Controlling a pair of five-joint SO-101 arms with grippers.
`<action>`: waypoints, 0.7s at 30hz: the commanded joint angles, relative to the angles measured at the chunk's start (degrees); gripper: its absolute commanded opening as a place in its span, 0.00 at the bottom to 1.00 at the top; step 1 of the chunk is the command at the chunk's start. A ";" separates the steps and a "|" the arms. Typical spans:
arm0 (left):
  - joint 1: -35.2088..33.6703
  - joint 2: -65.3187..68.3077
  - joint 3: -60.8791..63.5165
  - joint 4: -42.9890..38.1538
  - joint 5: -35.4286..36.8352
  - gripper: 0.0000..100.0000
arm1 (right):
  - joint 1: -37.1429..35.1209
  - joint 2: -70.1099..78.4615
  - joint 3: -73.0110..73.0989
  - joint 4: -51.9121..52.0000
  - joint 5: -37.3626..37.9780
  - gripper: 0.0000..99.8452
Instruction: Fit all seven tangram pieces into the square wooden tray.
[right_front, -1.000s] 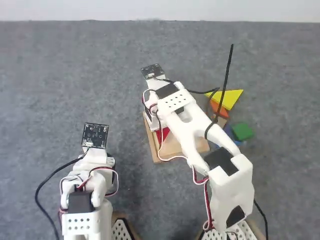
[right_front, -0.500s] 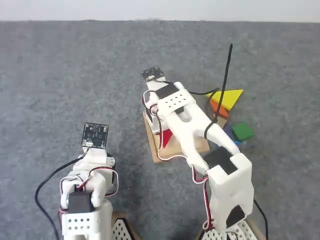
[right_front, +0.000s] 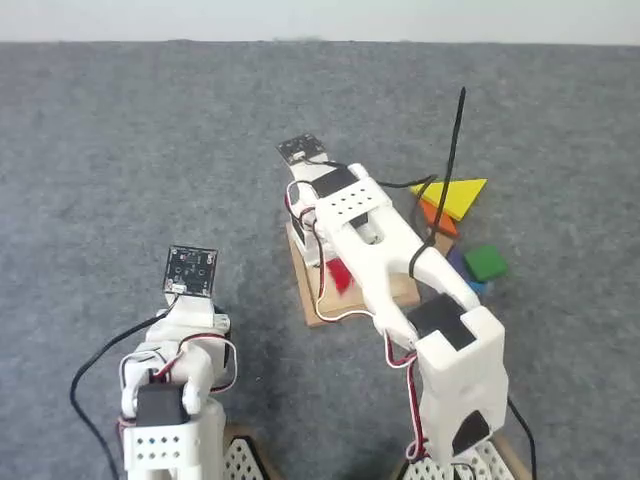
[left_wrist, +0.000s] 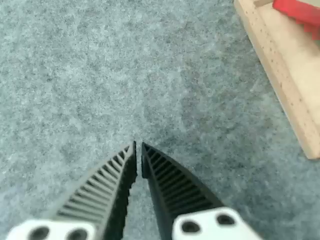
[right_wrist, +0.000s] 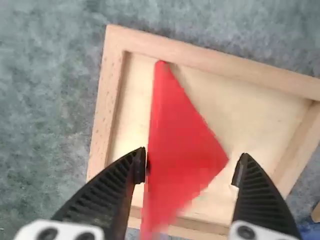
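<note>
Now: red triangle (right_wrist: 175, 135) lies in wooden tray (right_wrist: 112, 100), under your right gripper (right_wrist: 191, 162), jaws wide | left gripper (left_wrist: 138, 147) beside tray, jaws closed | Advice: nudge triangle flush into a tray corner.

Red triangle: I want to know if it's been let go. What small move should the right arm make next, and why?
Probably lift the right gripper straight up. Its jaws stand open on either side of the red triangle, which lies in the wooden tray, so it looks released; the yellow piece waits outside the tray.
</note>
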 joint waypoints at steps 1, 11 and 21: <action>0.26 -0.97 -0.57 0.18 -0.09 0.02 | -0.75 -9.36 1.32 -0.22 1.58 0.27; 0.26 -0.97 -0.57 0.18 -0.09 0.02 | 7.08 -33.98 24.62 -12.00 7.56 0.27; 0.26 -0.97 -0.57 0.18 -0.09 0.02 | 13.14 -27.74 35.43 -30.29 9.58 0.13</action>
